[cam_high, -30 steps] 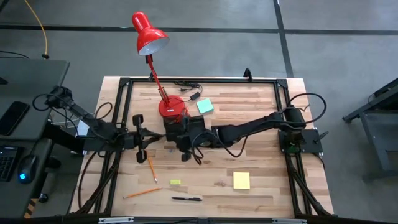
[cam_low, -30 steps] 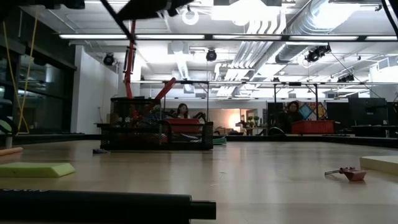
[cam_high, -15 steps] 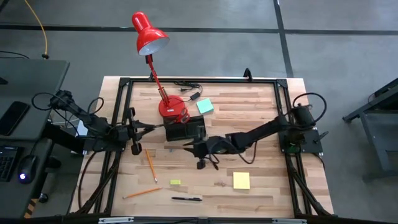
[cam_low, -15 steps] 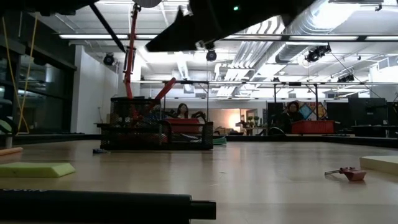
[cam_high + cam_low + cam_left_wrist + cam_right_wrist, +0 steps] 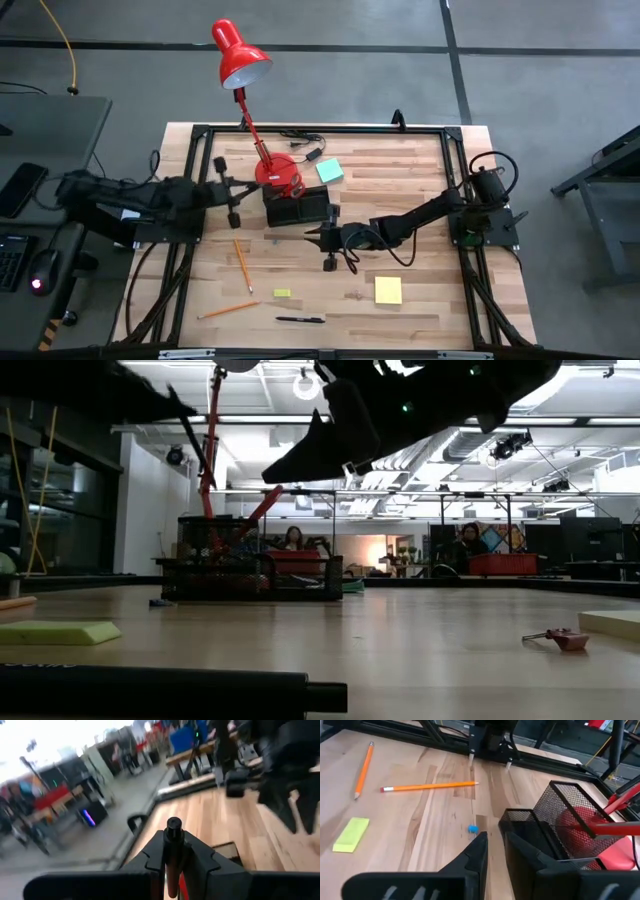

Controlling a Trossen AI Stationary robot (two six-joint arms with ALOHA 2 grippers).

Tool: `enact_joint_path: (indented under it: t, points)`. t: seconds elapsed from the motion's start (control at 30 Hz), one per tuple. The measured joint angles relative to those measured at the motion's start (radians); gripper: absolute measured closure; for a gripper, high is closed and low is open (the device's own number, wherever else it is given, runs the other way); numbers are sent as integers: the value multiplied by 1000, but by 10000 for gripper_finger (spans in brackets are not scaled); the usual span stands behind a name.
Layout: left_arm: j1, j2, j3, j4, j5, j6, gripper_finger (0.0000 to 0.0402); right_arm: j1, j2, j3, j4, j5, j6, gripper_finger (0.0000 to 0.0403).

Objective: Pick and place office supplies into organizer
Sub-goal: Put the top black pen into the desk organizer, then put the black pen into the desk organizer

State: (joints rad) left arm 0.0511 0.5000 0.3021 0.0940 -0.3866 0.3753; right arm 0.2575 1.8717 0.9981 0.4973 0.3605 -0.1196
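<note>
Since the earlier frame, your left gripper (image 5: pixel 232 190), clamped on a dark pen (image 5: pixel 172 851), has stayed just left of the organizer (image 5: pixel 297 208); your right gripper (image 5: pixel 328 240), slightly open and empty, has withdrawn near it. Releasing now risks dropping the pen outside.

- The left gripper (image 5: pixel 172 857) is clamping a black pen (image 5: pixel 173 851), which is pointing up at frame centre.
- The wooden table (image 5: pixel 225 827) is stretching toward the right.
- The other arm (image 5: pixel 280 765) is showing dark at upper right.
</note>
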Motion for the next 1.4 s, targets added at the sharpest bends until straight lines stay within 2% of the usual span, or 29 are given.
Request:
enact_joint_path:
  t: [0.17, 0.27, 0.4, 0.6, 0.9, 1.13, 1.4]
  points:
    - [216, 123, 0, 36, 298, -101, 372, 14, 0, 0, 0, 6, -8, 350]
    - [285, 186, 0, 56, 397, -146, 372, 18, 0, 0, -5, 6, -2, 350]
    - [317, 252, 0, 65, 491, -179, 372, 18, 0, 0, -23, 6, 8, 352]
    - [315, 314, 0, 22, 502, -204, 372, 18, 0, 1, -22, 6, 11, 350]
    - [316, 343, 0, 6, 447, -200, 371, 18, 0, 1, -22, 5, 15, 350]
    - [316, 343, 0, 11, 420, -200, 323, 18, 0, 1, -22, 4, 15, 350]
    - [315, 343, 0, 17, 420, -192, 312, 18, 0, 1, -22, 4, 15, 350]
